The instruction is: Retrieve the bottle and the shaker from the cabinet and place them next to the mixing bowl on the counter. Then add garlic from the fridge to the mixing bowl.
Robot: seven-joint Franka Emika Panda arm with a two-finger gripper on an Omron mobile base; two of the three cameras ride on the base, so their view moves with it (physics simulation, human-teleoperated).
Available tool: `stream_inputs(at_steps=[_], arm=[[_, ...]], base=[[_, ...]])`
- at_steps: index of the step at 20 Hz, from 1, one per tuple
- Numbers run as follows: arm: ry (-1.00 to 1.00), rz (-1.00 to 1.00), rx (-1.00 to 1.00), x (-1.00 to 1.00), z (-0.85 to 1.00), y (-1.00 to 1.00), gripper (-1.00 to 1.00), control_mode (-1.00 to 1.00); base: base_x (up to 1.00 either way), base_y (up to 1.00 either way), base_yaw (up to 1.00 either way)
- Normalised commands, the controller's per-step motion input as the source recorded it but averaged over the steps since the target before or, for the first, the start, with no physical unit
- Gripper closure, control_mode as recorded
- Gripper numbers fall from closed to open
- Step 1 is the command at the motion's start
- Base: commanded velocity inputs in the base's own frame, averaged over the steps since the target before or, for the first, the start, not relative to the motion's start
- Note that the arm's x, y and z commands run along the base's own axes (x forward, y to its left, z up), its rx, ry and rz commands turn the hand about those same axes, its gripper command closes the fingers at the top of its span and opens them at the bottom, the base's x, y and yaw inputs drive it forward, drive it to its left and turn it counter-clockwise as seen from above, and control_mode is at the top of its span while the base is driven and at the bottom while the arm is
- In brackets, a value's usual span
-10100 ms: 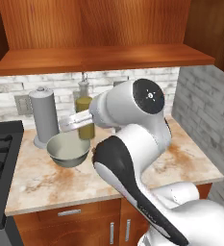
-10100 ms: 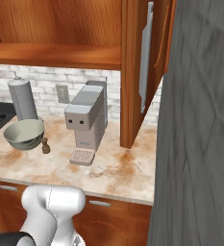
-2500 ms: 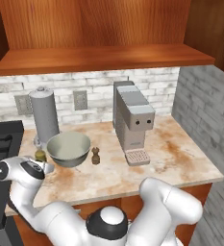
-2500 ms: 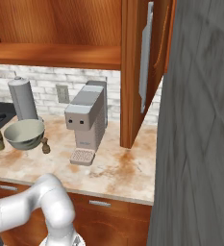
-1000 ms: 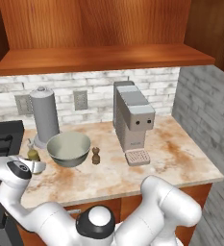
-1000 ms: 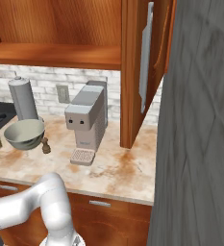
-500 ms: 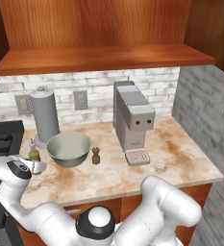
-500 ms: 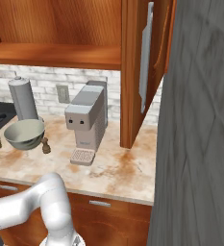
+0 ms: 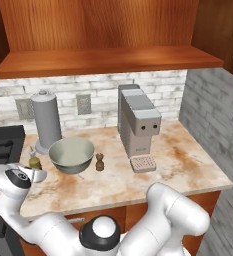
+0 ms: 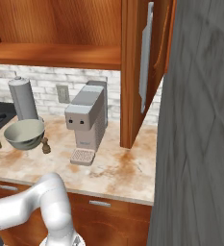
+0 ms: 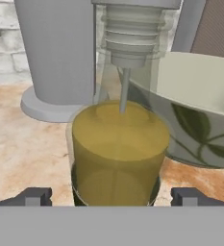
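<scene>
Since a second before, my hand (image 11: pixel 111 196) had spread its fingers apart and let go of the clear glass bottle of yellow oil (image 11: pixel 117 144). The bottle stood upright on the marble table (image 9: pixel 138 182), just beside the pale green mixing bowl (image 9: pixel 71 154), between my fingertips (image 11: pixel 32 196). I judged the risk was in pulling back: a sideways drag could catch the bottle and tip it against the bowl. The small brown shaker (image 9: pixel 100 162) stood on the bowl's other side.

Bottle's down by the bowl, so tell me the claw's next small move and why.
Probably back the claw straight away from the bottle. Its tips stand wide on either side of the bottle, which rests upright on the counter beside the bowl, so pulling back clears it without tipping it.
</scene>
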Motion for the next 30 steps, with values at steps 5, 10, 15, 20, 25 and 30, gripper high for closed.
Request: stream_inputs(at_steps=[5,10,15,20,25,30], arm=[[0.00,0.00,0.00,-0.04,0.00,0.05,-1.00,-1.00],[0.00,0.02,0.00,-0.30,0.08,0.11,-1.00,-1.00],[0.00,0.06,0.00,-0.43,0.39,0.01,-1.00,-1.00],[0.00,0.05,0.02,-0.45,0.68,-0.53,-1.00,-1.00],[0.00,0.04,0.03,-0.21,0.70,-0.95,-1.00,-1.00],[0.01,0.05,0.03,-0.03,0.59,-1.00,-1.00,-1.00]], base=[[0.00,0.00,0.00],[0.00,0.00,0.00],[0.00,0.00,0.00],[0.00,0.00,0.00],[0.00,0.00,0.00],[0.00,0.00,0.00]])
